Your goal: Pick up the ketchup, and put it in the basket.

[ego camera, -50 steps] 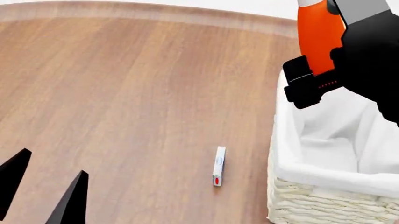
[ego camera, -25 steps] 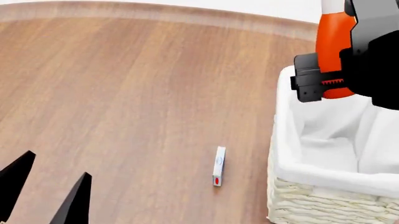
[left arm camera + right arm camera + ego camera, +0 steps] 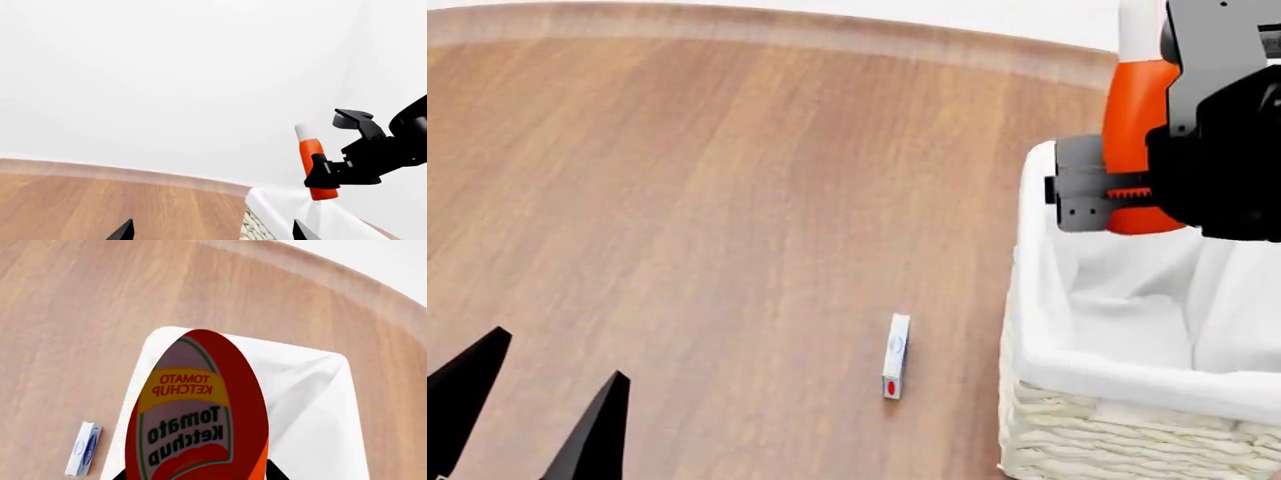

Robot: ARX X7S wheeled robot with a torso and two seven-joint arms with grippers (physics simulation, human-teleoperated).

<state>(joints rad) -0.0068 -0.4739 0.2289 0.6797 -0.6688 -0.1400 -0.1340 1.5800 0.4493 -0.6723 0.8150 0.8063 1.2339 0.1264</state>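
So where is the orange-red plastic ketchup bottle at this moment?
In the head view the orange-red plastic ketchup bottle is at the upper right, upright in the right gripper, above the far end of the cream-white woven wicker basket, not yet inside.

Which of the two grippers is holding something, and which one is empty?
The right gripper holds the ketchup above the basket. The left gripper is open, over the bare table.

The wooden table [image 3: 694, 200] carries the basket [image 3: 1094, 420] and a small white packet [image 3: 896, 356].
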